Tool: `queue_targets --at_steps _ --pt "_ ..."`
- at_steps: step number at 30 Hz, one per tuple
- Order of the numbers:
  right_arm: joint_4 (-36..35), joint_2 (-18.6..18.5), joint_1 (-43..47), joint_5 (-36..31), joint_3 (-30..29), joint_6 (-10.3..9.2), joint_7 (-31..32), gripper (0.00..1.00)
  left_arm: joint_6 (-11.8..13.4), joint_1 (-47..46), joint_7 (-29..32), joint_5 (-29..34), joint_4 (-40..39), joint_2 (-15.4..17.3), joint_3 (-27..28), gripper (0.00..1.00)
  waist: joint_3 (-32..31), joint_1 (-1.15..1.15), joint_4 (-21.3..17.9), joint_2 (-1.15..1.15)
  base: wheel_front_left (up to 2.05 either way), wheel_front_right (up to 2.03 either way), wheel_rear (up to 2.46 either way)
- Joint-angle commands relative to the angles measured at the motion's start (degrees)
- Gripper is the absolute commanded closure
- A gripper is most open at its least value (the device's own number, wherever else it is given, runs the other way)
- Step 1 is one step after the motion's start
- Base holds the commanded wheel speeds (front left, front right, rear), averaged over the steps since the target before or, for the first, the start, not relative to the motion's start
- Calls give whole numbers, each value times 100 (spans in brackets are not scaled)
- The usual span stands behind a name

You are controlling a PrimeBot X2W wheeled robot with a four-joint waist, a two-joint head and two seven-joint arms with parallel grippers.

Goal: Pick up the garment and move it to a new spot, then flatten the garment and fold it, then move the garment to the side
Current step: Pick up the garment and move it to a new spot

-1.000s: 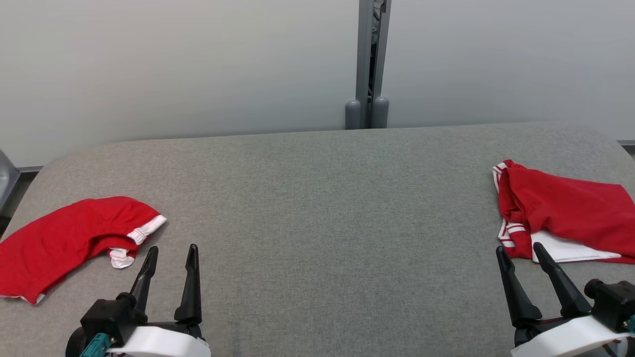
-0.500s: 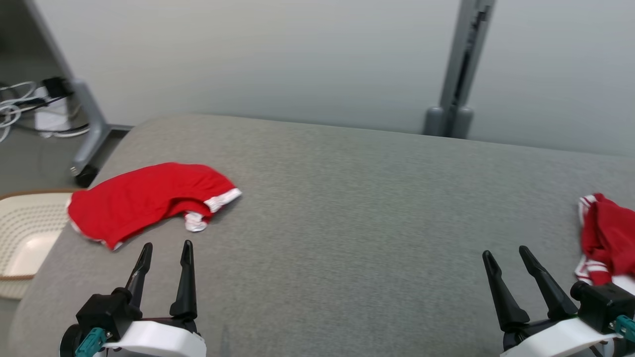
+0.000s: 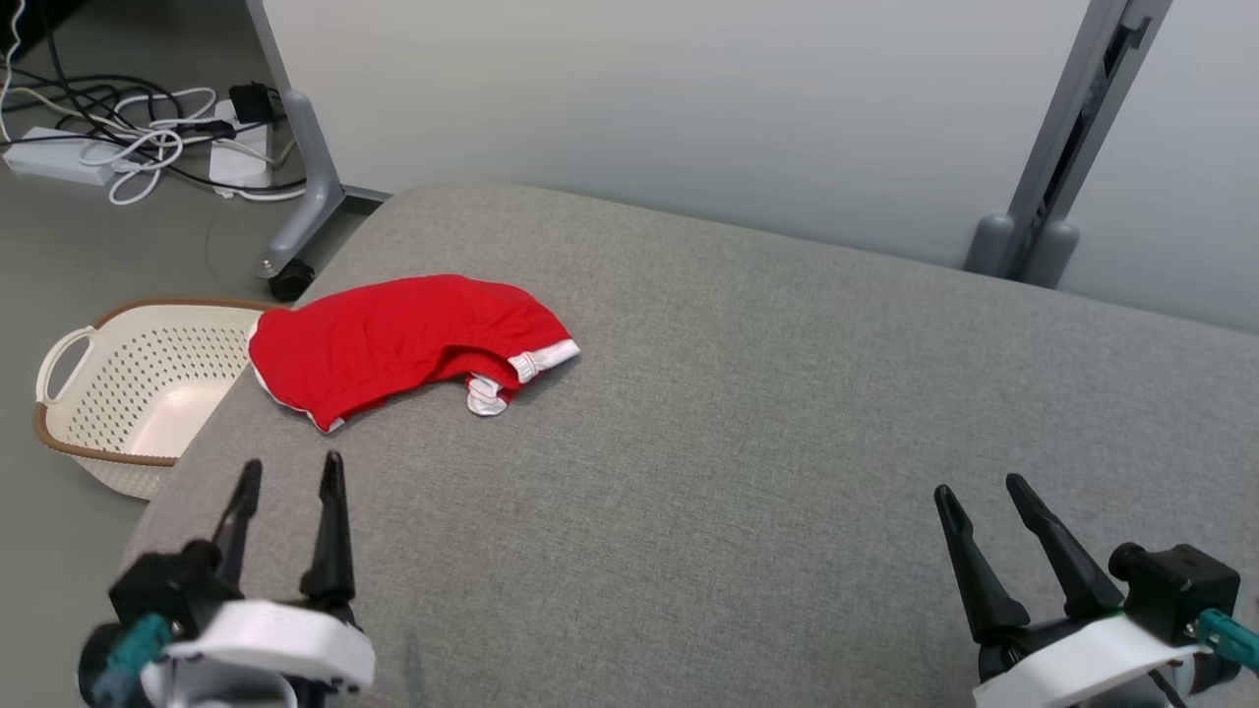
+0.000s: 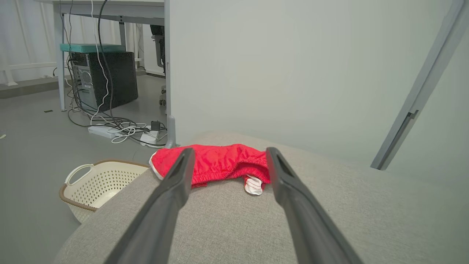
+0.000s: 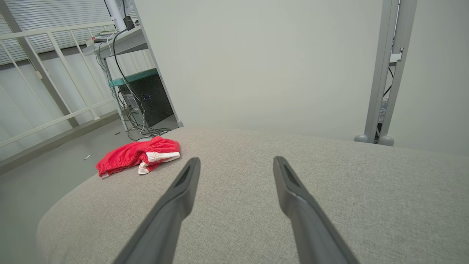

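Red cloth with white trim, the garment point(image 3: 403, 344) lies bunched near the far left corner of the grey padded tabletop point(image 3: 748, 442). Its left end reaches the left edge and perhaps hangs a little over it; the head view does not let me be sure. The left gripper point(image 3: 293, 462) hovers above the near left corner with its fingers spread and nothing between them. The right gripper point(image 3: 978, 485), also spread and empty, is at the near right, well apart from the cloth. I judge the step in hand to be the reach for the first pick-up, and the left arm is better placed for it. It should go forward, pinch a thick fold close to the white hem, and lift high enough that no part drags. The middle of the tabletop is bare and wide, a good new spot. Care is needed at the left edge: a cream basket point(image 3: 61, 433) stands on the floor just beside it, and a loose grasp could drop the cloth there.
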Motion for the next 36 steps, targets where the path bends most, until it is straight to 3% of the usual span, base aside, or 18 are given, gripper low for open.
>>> queue_targets --at_steps 1,5,11,18,23,29,36 --pt "-26 -60 -99 14 4 1 -27 0 32 -187 70 -44 0 66 53 0 89 0 -46 0 0 0 0" --pt "-95 -134 -277 -19 76 1 48 0 44 -684 604 -180 75 320 236 0 382 0 -192 0 0 0 0" --pt "-211 -261 -687 -105 113 1 155 0 -207 -1741 1423 -653 716 762 609 0 986 0 -511 0 0 0 0" --pt "-313 -340 -1288 -190 214 1 237 0 -690 -2999 1691 -1134 2006 1128 976 0 1809 0 -1011 0 0 0 0" --pt "-301 -329 -1643 -238 318 1 229 0 -904 -3702 2020 -1246 3173 1336 982 0 2254 0 -1356 0 0 0 0" --pt "-239 -283 -1846 -269 394 1 165 0 -870 -4149 2292 -1340 4534 1579 1058 0 2563 0 -1733 0 0 0 0" --pt "-211 -297 -1808 -287 331 1 109 0 -954 -4223 2951 -1357 5440 1645 906 0 2683 0 -1928 0 0 0 0"
